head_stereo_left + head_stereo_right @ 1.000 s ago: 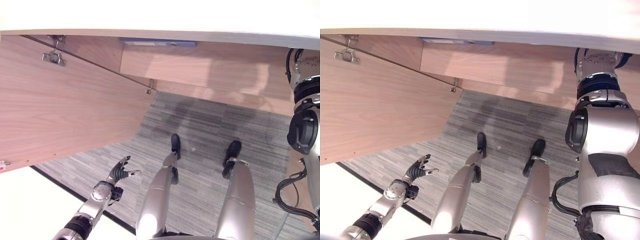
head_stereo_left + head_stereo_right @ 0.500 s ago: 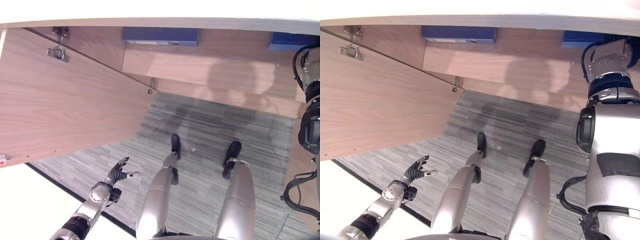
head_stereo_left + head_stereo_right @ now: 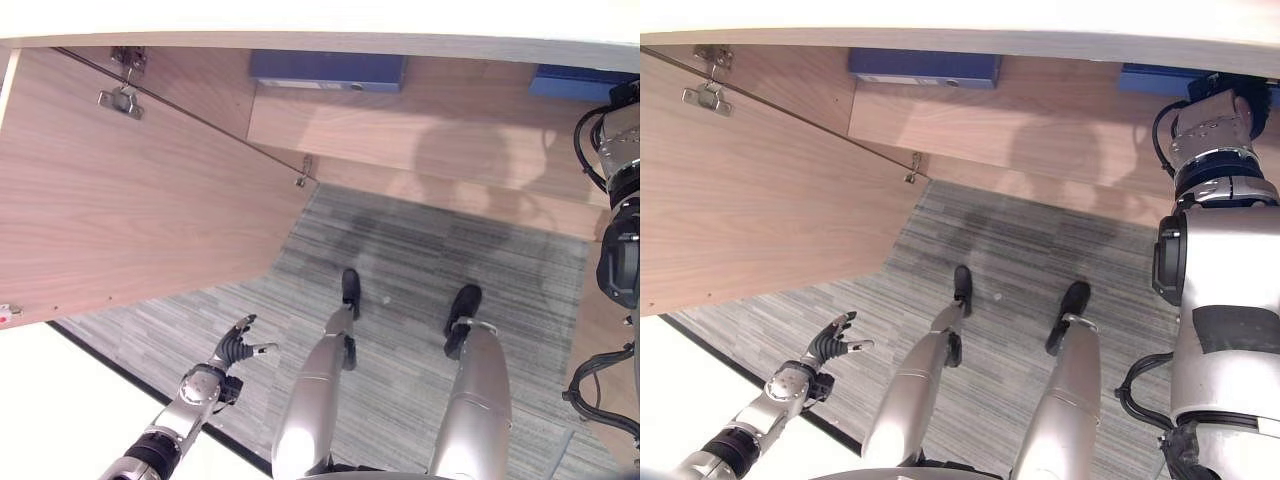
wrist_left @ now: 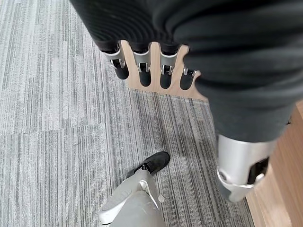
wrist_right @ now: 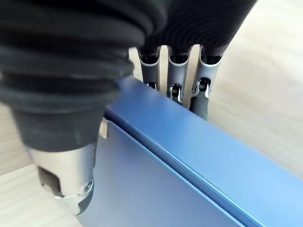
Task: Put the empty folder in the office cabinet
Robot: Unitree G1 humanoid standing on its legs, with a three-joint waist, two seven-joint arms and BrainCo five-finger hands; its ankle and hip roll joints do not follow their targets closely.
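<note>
My right hand (image 5: pixel 173 71) is up at 2 o'clock inside the cabinet (image 3: pixel 420 130), fingers and thumb open at the blue folder (image 5: pixel 189 161). Left hand (image 3: pixel 236 347) hangs loose and empty over the carpet (image 3: pixel 420 260) at 7.

cabinet door (image 3: pixel 130 210): pale wood-grain laminate, matt, smooth
cabinet shelf (image 3: pixel 400 125): same light wood-grain finish, matt
hinges (image 3: pixel 118 97): bright metal, slightly shiny
floor (image 3: pixel 420 260): grey carpet, woven in fine stripes, rough and matt
folder (image 5: pixel 180 161): blue cover, smooth, faint sheen
second folder (image 3: pixel 328 70): dark blue, smooth, matt
right hand (image 5: pixel 173 71): silver metal fingers, dark ribbed matt cover
left hand (image 4: pixel 142 71): silver fingers, dark matt tips
</note>
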